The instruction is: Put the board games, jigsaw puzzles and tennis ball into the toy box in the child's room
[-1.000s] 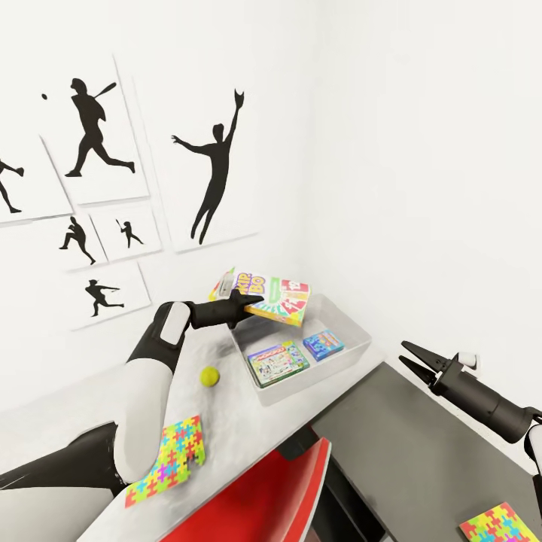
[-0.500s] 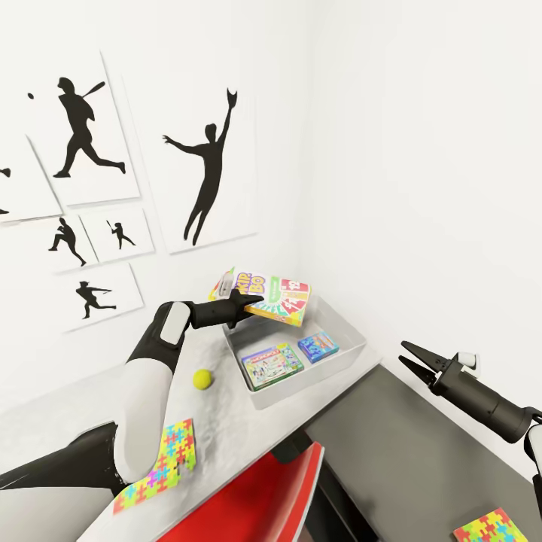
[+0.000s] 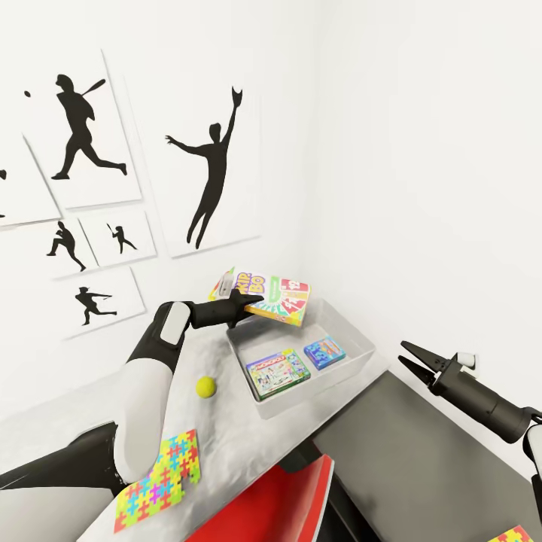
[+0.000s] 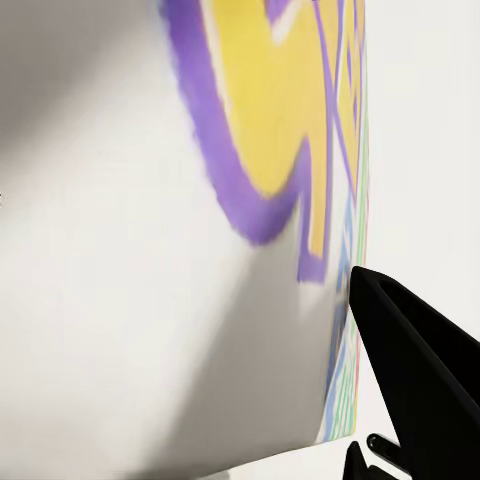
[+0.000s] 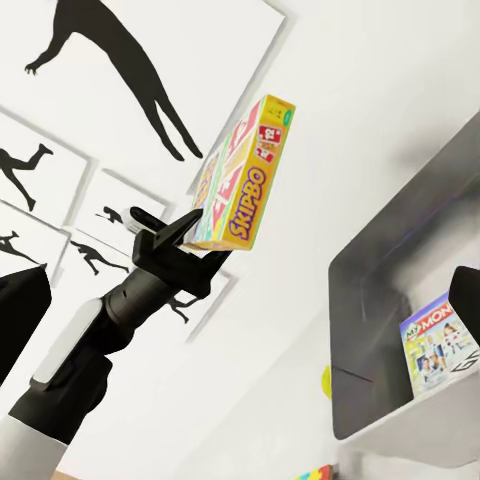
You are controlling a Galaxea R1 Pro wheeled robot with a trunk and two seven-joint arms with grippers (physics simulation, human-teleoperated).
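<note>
My left gripper is shut on the Skip-Bo board game, holding it tilted above the back rim of the toy box on the table. The right wrist view has the same Skip-Bo box edge-on in the left gripper, and the left wrist view has its printed face close up. In the toy box lie the Monopoly game and a small blue box. The tennis ball and a jigsaw puzzle rest on the table. My right gripper hangs open and empty to the right.
A dark grey cabinet stands lower, right of the table, with a second jigsaw puzzle at its near right corner. A red chair sits against the table's front edge. White walls with black baseball silhouettes close the corner behind.
The head view has shifted slightly, so the table and pictures sit a little differently. My left gripper still holds the Skip-Bo box over the toy box; the right arm has not moved.
</note>
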